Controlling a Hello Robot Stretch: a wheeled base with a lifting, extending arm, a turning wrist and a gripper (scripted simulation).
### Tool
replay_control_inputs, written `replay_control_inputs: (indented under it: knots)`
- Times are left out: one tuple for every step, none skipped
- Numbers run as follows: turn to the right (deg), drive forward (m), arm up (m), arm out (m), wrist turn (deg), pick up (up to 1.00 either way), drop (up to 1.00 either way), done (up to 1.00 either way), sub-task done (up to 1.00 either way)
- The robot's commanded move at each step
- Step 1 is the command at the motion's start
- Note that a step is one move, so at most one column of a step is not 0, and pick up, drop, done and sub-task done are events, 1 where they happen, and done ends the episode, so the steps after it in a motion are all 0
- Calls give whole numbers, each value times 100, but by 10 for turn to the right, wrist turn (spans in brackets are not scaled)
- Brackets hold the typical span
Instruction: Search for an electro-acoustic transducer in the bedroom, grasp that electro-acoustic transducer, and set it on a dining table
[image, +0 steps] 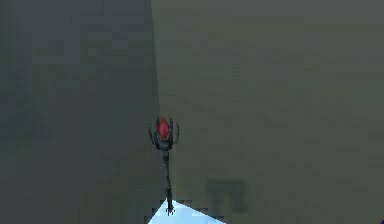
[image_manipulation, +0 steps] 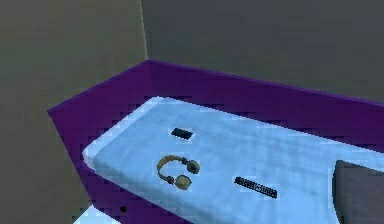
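Note:
A pair of tan headphones (image_manipulation: 177, 171) lies flat on the pale blue cover of a bed (image_manipulation: 240, 150), near the bed's front edge in the arm side view. Its band curves toward the bed's left end and its two ear cups point toward the pillow end.
The bed has a purple frame (image_manipulation: 105, 100) and stands in a corner of grey walls. On the cover lie a small dark flat rectangle (image_manipulation: 181, 133) and a long dark bar (image_manipulation: 255, 187); a dark pillow (image_manipulation: 360, 190) is at the right. In the forward view a thin-stemmed stand with a red ball in a wire cage (image: 164, 132) rises by a wall corner.

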Motion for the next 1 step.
replay_control_inputs:
  knots:
    - [0,0,50,0,0,0,0,0,0]
